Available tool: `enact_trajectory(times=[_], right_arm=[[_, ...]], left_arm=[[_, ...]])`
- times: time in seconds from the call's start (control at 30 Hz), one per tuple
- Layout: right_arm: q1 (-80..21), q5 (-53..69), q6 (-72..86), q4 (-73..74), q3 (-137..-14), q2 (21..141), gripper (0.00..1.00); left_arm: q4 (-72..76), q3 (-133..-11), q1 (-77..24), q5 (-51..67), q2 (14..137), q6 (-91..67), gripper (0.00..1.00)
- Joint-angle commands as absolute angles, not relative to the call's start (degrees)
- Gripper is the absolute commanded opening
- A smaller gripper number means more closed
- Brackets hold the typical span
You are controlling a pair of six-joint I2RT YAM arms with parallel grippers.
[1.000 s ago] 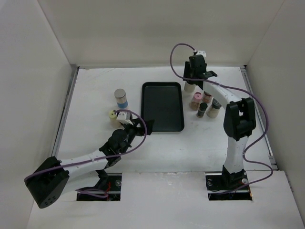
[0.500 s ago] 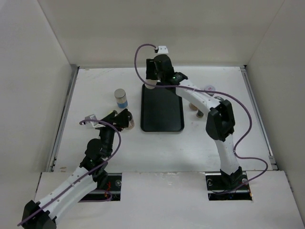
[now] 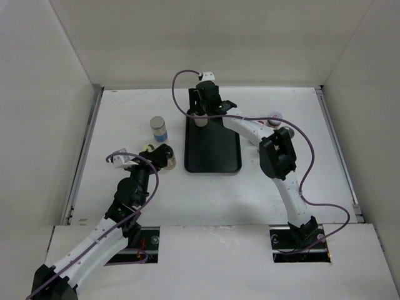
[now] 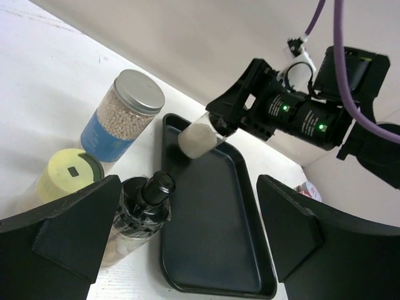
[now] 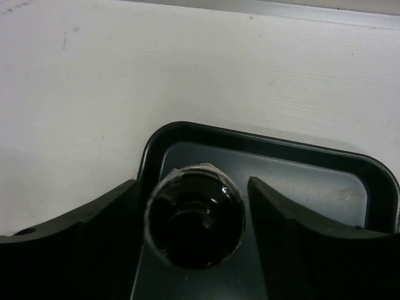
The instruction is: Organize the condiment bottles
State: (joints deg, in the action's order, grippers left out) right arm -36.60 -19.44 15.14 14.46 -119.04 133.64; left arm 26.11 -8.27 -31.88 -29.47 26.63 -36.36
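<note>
My right gripper [image 3: 200,112] is opening around a black-capped bottle [image 3: 200,120] of beige powder at the far left corner of the black tray [image 3: 214,153]. The right wrist view shows its cap [image 5: 195,215] between my fingers, over the tray [image 5: 300,181]. My left gripper [image 3: 160,155] is open, beside the tray's left edge. A second black-capped bottle [image 4: 140,212] stands just inside its left finger [image 4: 62,244]. A yellow-capped jar [image 4: 67,175] and a blue-labelled, silver-capped jar [image 4: 122,115] stand behind it.
A pink-capped jar [image 3: 274,116] and at least one more bottle stand right of the tray, partly hidden by the right arm. The tray floor [image 4: 219,237] holds nothing but the bottle at my right gripper. White walls close in the table on three sides.
The right gripper carried the bottle from the group at the right across to the tray's far left corner and came lower. The left arm swung back and now faces the black-capped bottle.
</note>
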Motion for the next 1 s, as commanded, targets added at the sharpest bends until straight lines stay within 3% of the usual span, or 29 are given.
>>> enact_trajectory(times=[0.0, 0.1, 0.27, 0.5, 0.57, 0.7, 0.97], right_arm=[[-37.0, -20.9, 14.7, 8.2, -120.0, 131.1, 0.81], [-37.0, -19.3, 16.1, 6.9, -118.2, 128.8, 0.86], [-37.0, -17.9, 16.4, 5.3, -111.0, 119.7, 0.87], [-43.1, -4.2, 12.7, -4.1, -86.4, 105.1, 0.67], [-46.3, 1.1, 9.9, -7.6, -81.2, 103.8, 0.71], [-51.6, 4.7, 6.2, -11.0, -77.3, 104.8, 0.89], [-54.9, 8.4, 5.1, -12.7, -77.1, 107.8, 0.94]], left_arm=[[28.3, -7.6, -31.5, -28.0, 27.3, -37.0, 0.91], [28.9, -7.5, -31.5, -27.9, 27.9, -36.9, 0.91], [28.4, -7.4, -31.2, -28.4, 25.9, -36.7, 0.91], [20.1, -9.8, -26.7, -30.9, 26.6, -40.6, 0.92], [16.3, -11.0, -24.0, -30.1, 28.7, -43.5, 0.93], [11.9, -12.0, -16.8, -26.0, 29.0, -47.2, 0.94], [7.9, -10.8, -11.1, -24.4, 24.3, -49.6, 0.94]])
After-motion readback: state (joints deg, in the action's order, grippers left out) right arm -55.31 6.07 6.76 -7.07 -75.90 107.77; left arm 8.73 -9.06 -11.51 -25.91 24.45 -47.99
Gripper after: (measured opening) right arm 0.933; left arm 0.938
